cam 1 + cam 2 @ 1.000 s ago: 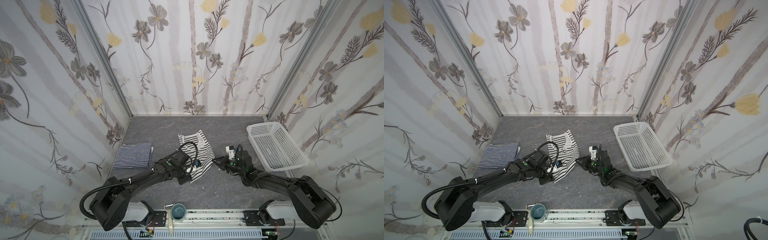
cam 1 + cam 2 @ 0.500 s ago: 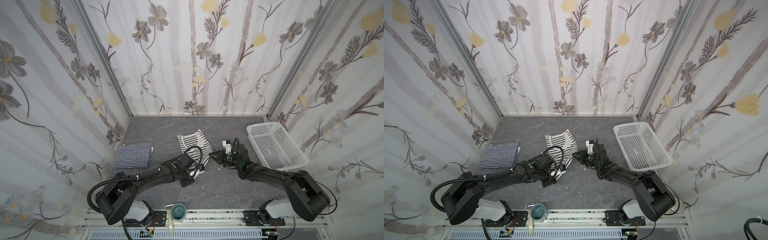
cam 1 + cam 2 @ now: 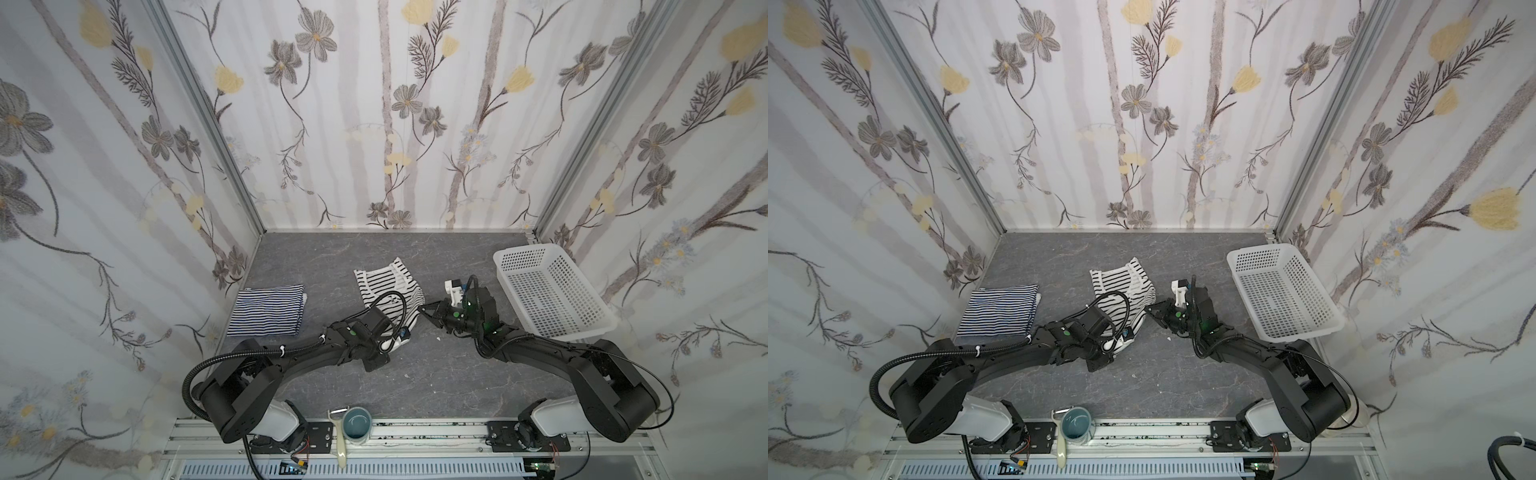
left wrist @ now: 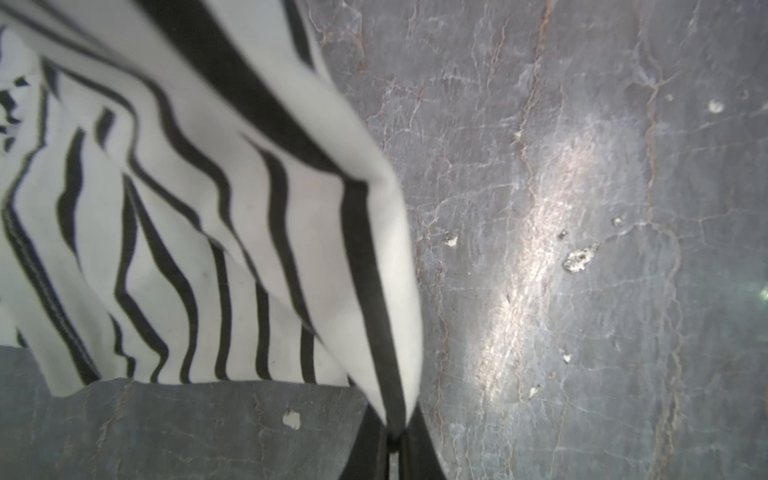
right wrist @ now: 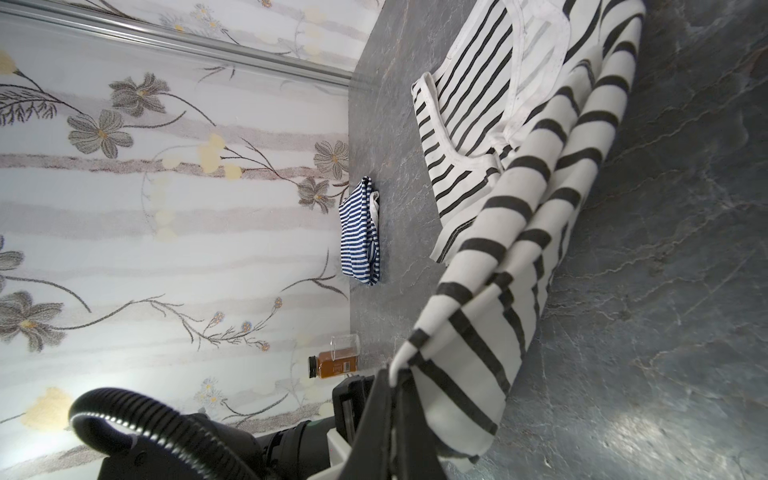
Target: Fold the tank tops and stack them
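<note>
The left gripper, apart a second ago, is now pinching the black-striped tank top at the middle of the tabletop. The right gripper is still clamping its right edge. Of two tops, the navy-striped tank top is lying folded near the left edge. Both grippers are reaching low, inward.

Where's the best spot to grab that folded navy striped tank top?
Probably pinch all layers of the navy-striped tank top at its edge away from the left wall, coming in low from that open side: it lies flat and folded, with the wall crowding the other edge.
</note>
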You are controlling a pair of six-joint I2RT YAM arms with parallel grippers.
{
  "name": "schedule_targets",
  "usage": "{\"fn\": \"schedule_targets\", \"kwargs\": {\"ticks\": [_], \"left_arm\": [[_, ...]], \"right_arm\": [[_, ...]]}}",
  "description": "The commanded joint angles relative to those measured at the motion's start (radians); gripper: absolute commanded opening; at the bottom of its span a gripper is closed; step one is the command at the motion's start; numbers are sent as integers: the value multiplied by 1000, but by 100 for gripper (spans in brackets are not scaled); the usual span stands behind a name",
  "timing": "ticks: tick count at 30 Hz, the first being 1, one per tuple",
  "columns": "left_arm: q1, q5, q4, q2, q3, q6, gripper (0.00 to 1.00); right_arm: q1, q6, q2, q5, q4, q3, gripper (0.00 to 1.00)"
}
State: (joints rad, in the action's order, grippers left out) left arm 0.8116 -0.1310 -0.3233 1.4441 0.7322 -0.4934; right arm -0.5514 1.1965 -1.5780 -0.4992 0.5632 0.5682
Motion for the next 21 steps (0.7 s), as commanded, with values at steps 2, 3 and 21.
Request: {"fn": "schedule_targets", "kwargs": {"ticks": [2,3,21], "left_arm": [[1,-45,-17,-32,21,-16,1],[1,-75,-36,-39,29,-20,0],[137,-584,-343,36,329,-89,0]], "right_arm": [[17,-27,26,-16,-35,-6,0],[23,-34,36,-18,-47,-10,0],[235,-131,472,-34,-525,-72,0]]}}
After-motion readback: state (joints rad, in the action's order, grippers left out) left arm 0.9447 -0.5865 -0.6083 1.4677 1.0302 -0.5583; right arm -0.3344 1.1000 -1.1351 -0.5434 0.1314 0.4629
